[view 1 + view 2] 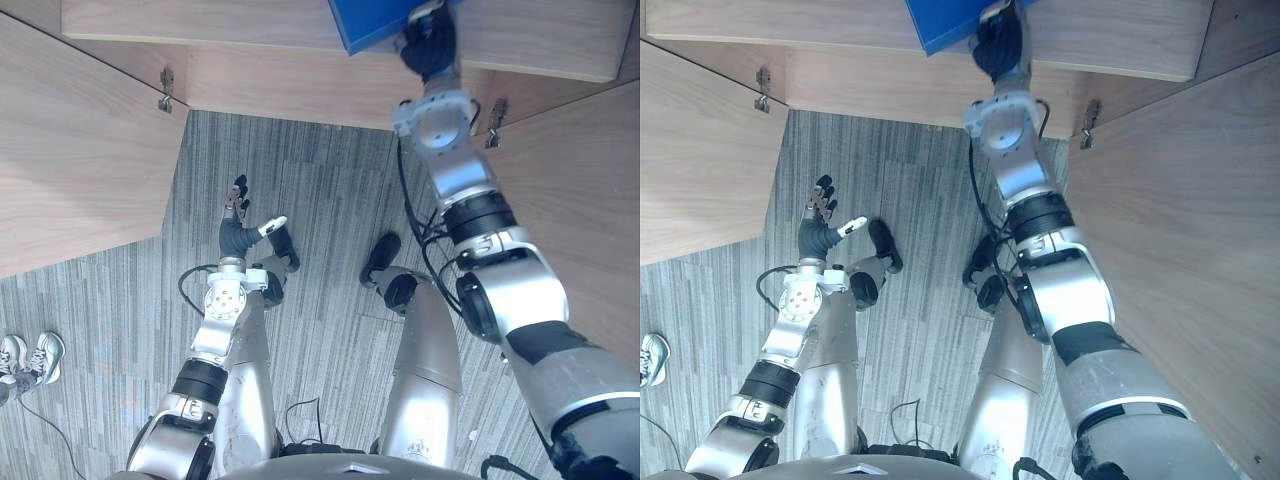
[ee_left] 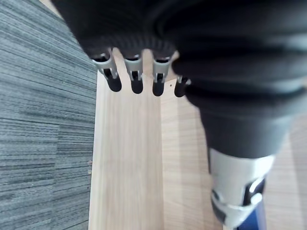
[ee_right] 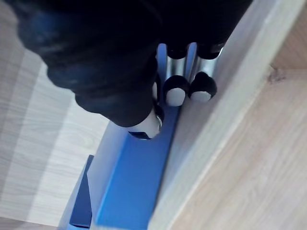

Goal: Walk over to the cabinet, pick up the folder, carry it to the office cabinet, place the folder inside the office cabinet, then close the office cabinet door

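Right robot hand (image 1: 428,45) pinching the blue folder (image 1: 365,22) at the open office cabinet (image 1: 230,25).

The right robot hand reaches forward to the cabinet's pale wooden board. In its wrist view the dark-tipped fingers (image 3: 175,93) lie along one face of the folder (image 3: 136,187) and the thumb (image 3: 146,125) presses the other face, so the folder is clamped between them. The folder juts out past the fingertips and runs close beside a wooden edge of the cabinet. Both cabinet doors stand swung open, the left door (image 1: 70,150) and the right door (image 1: 580,190) to either side of the arms. The left robot hand (image 1: 238,212) hangs low over the grey carpet floor (image 1: 320,170), well apart from the folder, its fingers (image 2: 136,81) straight and spread, holding nothing. A person's shoes (image 1: 30,358) stand on the carpet at the far left.
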Tool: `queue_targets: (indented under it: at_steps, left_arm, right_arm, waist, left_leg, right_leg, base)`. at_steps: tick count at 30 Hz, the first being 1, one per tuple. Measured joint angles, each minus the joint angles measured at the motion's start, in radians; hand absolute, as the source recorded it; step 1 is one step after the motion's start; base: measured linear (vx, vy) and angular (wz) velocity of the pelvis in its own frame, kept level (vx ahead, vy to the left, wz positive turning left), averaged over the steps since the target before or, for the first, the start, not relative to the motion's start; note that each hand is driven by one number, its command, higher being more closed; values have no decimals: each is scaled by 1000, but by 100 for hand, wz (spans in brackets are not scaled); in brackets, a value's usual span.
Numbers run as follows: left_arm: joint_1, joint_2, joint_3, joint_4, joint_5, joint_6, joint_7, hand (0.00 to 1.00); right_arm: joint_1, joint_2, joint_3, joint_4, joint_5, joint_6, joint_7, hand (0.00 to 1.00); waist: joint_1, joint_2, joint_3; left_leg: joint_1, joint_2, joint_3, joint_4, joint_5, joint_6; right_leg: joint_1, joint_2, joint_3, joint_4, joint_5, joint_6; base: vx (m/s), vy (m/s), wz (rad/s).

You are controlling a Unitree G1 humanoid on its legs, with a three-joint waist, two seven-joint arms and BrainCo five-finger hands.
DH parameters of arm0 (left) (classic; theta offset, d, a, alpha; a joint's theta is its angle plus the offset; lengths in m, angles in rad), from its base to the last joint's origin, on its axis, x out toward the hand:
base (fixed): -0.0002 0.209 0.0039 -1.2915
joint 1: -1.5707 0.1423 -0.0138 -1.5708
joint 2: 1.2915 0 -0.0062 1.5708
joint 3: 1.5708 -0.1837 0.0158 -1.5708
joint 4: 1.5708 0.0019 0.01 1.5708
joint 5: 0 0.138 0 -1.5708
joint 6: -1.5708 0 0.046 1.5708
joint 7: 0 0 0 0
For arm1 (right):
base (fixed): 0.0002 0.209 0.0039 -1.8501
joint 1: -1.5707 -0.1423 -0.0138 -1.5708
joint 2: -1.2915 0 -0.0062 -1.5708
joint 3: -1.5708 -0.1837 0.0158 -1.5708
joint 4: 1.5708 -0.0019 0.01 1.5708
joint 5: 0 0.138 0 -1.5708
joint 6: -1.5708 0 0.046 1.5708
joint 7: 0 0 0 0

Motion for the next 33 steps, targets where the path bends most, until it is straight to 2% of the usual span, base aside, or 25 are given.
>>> queue_targets:
  at_steps: [15,19,22,33]
  left_arm:
    - [11,0,-7,-37,-33,-2,-23,0]
    - [14,0,-9,-37,-36,-2,-31,0]
    - [18,0,-9,-37,-36,-2,-34,0]
    - [35,0,-8,-44,-37,-3,-28,0]
  right_arm:
    - [-64,-57,3,96,39,2,7,100]
    - [-94,-83,20,116,46,1,13,100]
    - [-102,-98,24,116,59,-16,13,100]
    - [-154,-161,138,118,67,-22,11,100]
  waist:
    - [13,1,0]
    - [20,12,6]
    - [23,12,6]
    - [29,12,6]
  left_leg:
    - [10,-16,-2,-76,55,-11]
    - [9,-16,-3,-78,57,-12]
    - [5,-21,-2,-93,65,-15]
    - [-18,-22,-3,-107,79,-21]
  right_leg:
    - [-7,-8,-23,-8,-1,-11]
    - [-9,-8,-24,-5,-5,-17]
    - [-21,-9,-23,-5,-6,-17]
    - [-54,-7,-21,1,-11,-19]
  base:
    - [-76,-31,5]
    - [-79,-32,3]
    - [-79,-26,3]
    - [-67,-20,1]
